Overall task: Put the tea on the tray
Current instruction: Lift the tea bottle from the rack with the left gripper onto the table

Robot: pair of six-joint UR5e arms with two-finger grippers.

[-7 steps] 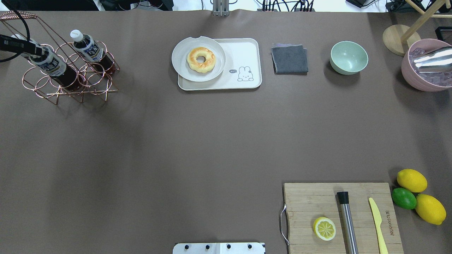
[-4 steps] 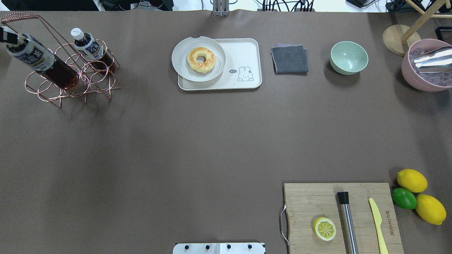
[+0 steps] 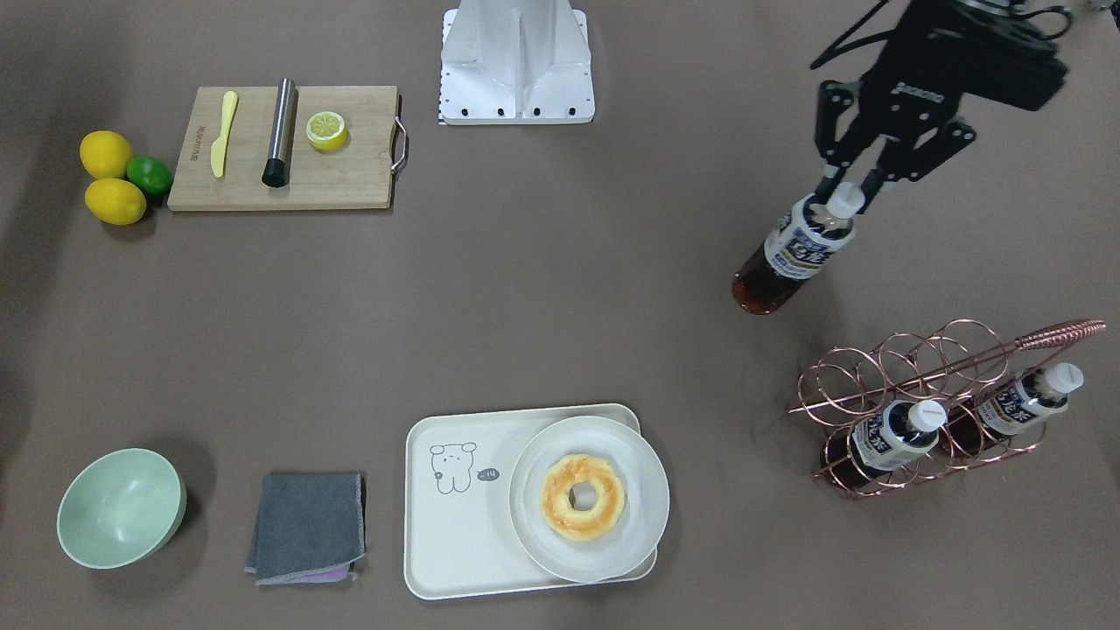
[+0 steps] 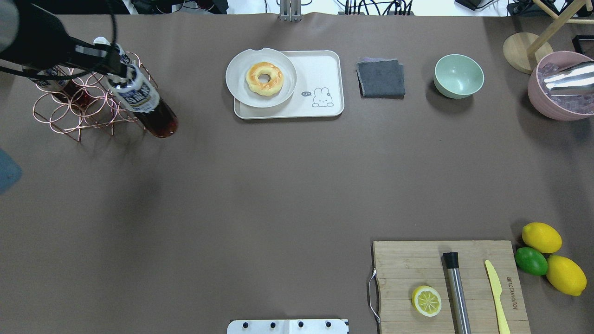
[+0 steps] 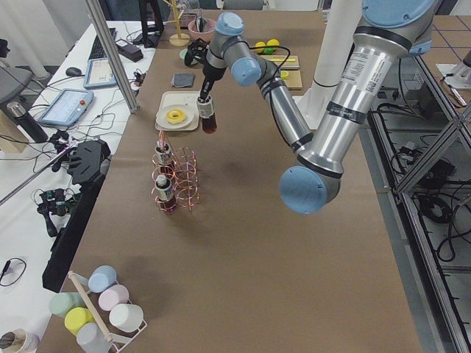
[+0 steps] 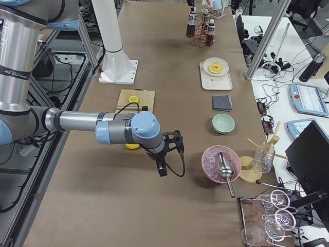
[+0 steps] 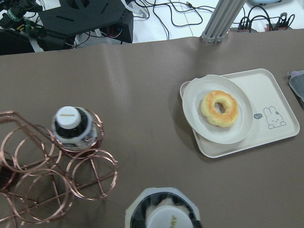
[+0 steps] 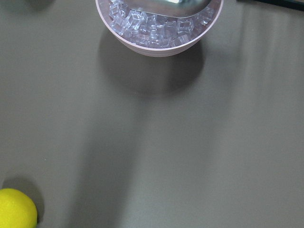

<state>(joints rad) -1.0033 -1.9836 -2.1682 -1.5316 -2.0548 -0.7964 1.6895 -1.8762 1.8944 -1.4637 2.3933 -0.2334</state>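
1. Now the left claw is closed on the white cap and neck of the tea, one finger on each side.
2. From that grip the bottle hangs tilted, dark base lowest, clear of the copper wire rack. It is between the rack and the tray, well apart from the tray.
3. Two more bottles stand in the rack's rings, white caps up.
4. On the desk the tray lies flat. A round white plate carrying a doughnut overlaps the end nearer the rack, and the end with the rabbit drawing is bare.
5. Far off, the right claw shows only in the right side view, near the pink bowl of ice. Its fingers are wide open.
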